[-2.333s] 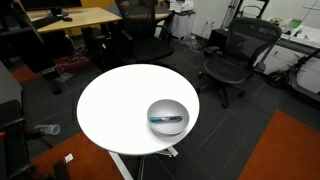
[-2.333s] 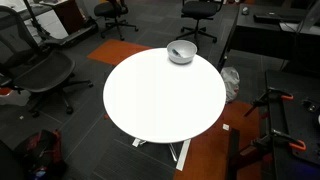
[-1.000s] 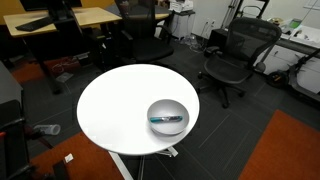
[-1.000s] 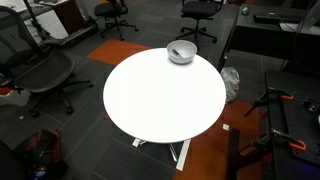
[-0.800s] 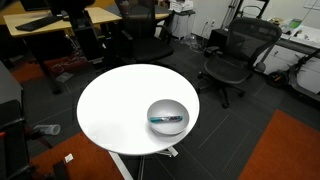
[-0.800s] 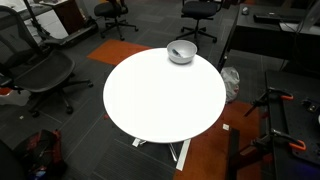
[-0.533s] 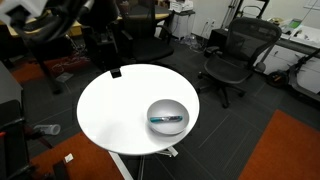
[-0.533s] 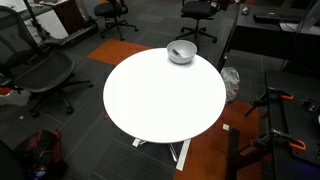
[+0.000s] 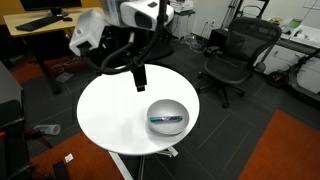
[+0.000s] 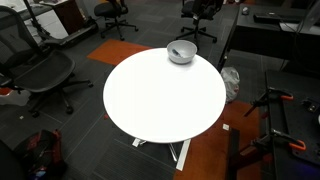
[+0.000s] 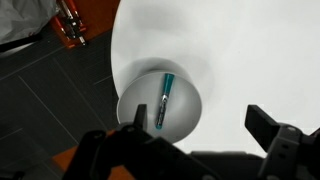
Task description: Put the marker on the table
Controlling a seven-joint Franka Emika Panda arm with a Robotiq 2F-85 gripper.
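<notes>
Ahead of the wide-open gripper (image 11: 190, 132), the marker (image 11: 165, 100) lies in the bowl (image 11: 192, 108) (curved walls); fingers (image 11: 275, 135) could clip its rim.

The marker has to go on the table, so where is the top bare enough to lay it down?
Nearly all of the table top is bare: the white span from the bowl across to the opposite rim. Only the edge patch under the bowl, which holds the marker, is taken. The open gripper hangs above the top, apart from the bowl.
</notes>
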